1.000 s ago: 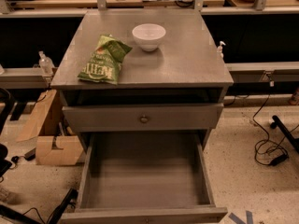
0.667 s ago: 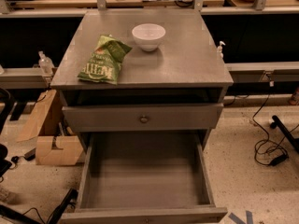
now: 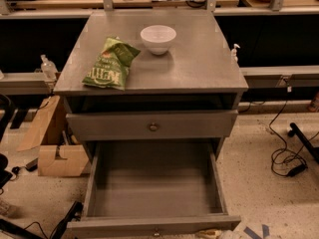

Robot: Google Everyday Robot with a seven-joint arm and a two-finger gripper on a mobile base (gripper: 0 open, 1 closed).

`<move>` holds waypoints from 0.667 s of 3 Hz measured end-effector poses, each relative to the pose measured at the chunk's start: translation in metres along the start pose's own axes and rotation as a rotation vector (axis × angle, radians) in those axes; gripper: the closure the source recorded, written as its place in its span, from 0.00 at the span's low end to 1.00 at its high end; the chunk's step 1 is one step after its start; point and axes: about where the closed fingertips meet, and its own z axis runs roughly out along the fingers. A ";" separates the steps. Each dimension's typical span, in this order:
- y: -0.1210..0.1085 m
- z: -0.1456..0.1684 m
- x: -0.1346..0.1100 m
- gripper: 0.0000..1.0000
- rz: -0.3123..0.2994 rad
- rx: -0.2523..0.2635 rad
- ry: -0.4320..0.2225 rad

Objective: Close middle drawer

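a grey cabinet [image 3: 199, 68] fills the middle of the frame. the middle drawer [image 3: 154, 183] is pulled far out of it toward the bottom edge, its deep box open to view and nothing seen inside. its long axis runs left to right across the frame, and its travel runs from the bottom edge up toward the cabinet body. its low front panel [image 3: 114, 228] lies along the very bottom of the frame, with a small round knob [image 3: 156, 232] at centre, partly cut off.

just above it, the upper drawer front [image 3: 109, 126] is seen nearly flush with the cabinet. on the cabinet top a green chip bag [image 3: 109, 66] lies at left and a white bowl [image 3: 158, 38] sits behind it, toward the top centre.

the gripper's tip just shows at the bottom edge, right of centre, so whether it is open or shut cannot be told. the front panel is judged to be the face to be pushed, straight up-frame into the cabinet; the gripper lies just down-frame from that panel.
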 end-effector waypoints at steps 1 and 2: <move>-0.020 0.008 -0.012 1.00 -0.040 0.003 -0.001; -0.019 0.007 -0.012 1.00 -0.040 0.003 -0.001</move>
